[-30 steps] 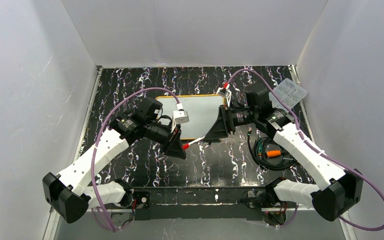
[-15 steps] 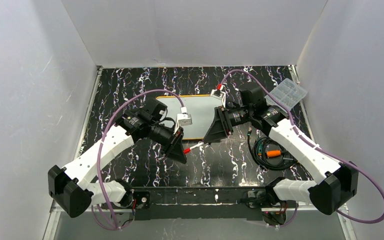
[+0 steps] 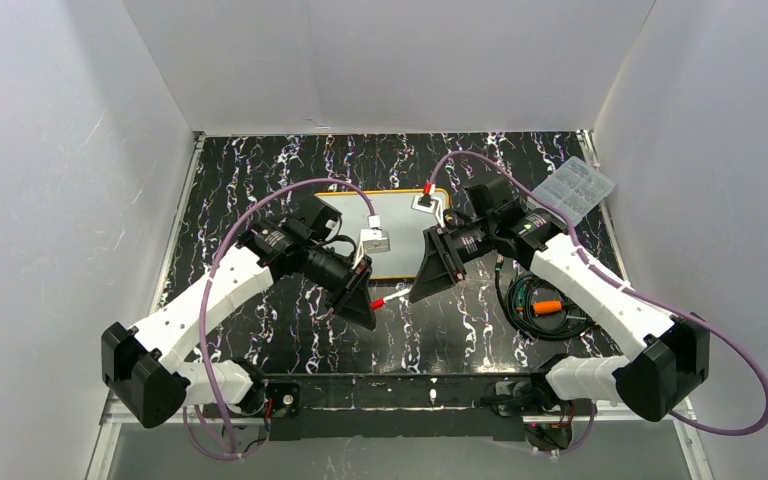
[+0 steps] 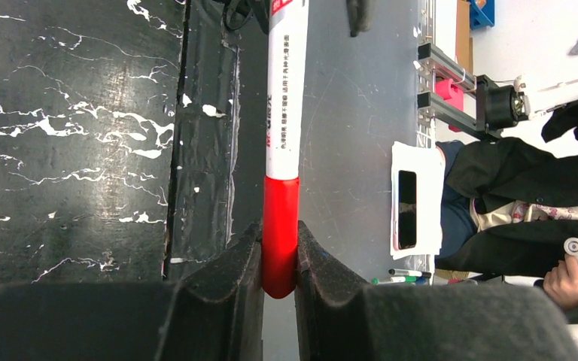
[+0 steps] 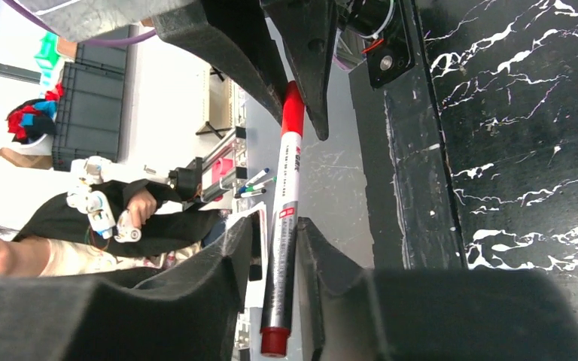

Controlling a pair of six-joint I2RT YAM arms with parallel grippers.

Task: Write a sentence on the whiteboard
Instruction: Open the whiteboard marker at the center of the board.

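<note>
A white marker (image 3: 393, 294) with a red cap (image 4: 281, 226) hangs level between my two grippers, in front of the whiteboard (image 3: 400, 222). The board has an orange-yellow frame and lies flat behind the arms; no red writing shows on its visible part. My left gripper (image 3: 368, 304) is shut on the red cap (image 4: 279, 248). My right gripper (image 3: 416, 289) has its jaws around the marker's barrel (image 5: 284, 188). One of its fingers touches the barrel, and a gap shows on the other side (image 5: 275, 226).
A clear plastic compartment box (image 3: 580, 185) lies at the back right. A coil of dark cables with an orange part (image 3: 547, 305) lies under the right arm. White walls enclose the black marbled table (image 3: 260, 170).
Both grippers, with the marker between them, have shifted toward the near edge and a little lower over the table. The right wrist has dropped away from the board's far corner.
</note>
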